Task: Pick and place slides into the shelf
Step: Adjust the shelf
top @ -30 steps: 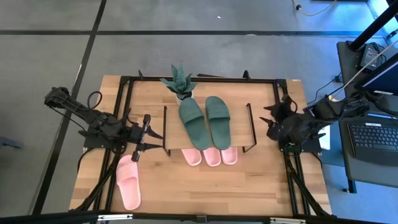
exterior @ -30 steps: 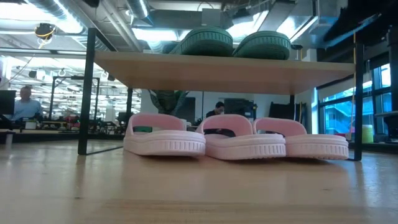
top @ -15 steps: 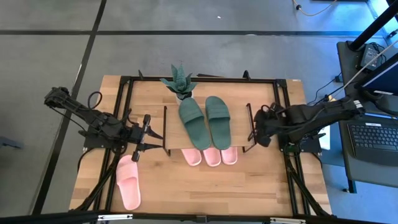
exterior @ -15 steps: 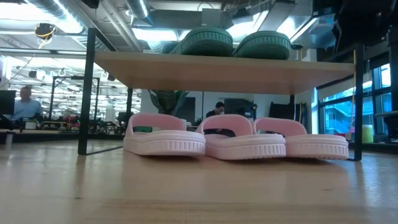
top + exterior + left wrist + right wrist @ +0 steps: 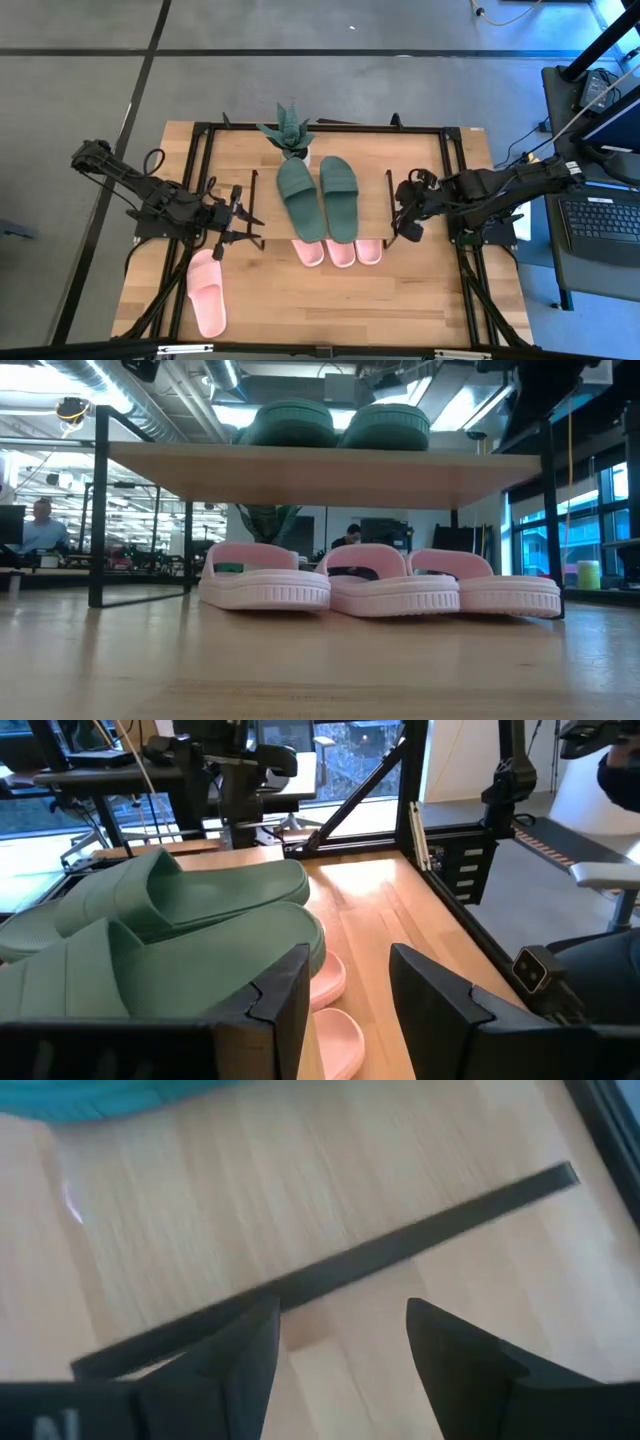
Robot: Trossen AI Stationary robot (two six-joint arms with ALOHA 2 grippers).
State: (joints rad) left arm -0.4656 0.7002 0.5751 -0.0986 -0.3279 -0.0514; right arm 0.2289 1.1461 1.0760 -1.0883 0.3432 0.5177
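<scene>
While five of the six slides are already at the shelf (image 5: pixel 378 195), one light pink slide (image 5: pixel 207 292) lies alone on the tabletop (image 5: pixel 400 300), near the front left corner and well apart from the shelf. The dark green pair (image 5: pixel 320 197) rests side by side on the shelf's wooden top board, toes toward the potted plant (image 5: pixel 287 130). Three light pink slides (image 5: pixel 380 582) sit in a row on the tabletop beneath the board, their ends showing past its front edge in the high view.

The left gripper (image 5: pixel 233 222) sits just beside the shelf's left wire frame, behind the lone pink slide; its jaws are spread and hold nothing. The right gripper (image 5: pixel 408 208) is at the shelf's right wire frame. Its wrist view shows spread jaws just short of a black frame bar (image 5: pixel 330 1270), with nothing clamped.

Judged from this layout, the task is nearly complete. One step appears to remain: picking up the lone pink slide and placing it under the board beside the other three.
</scene>
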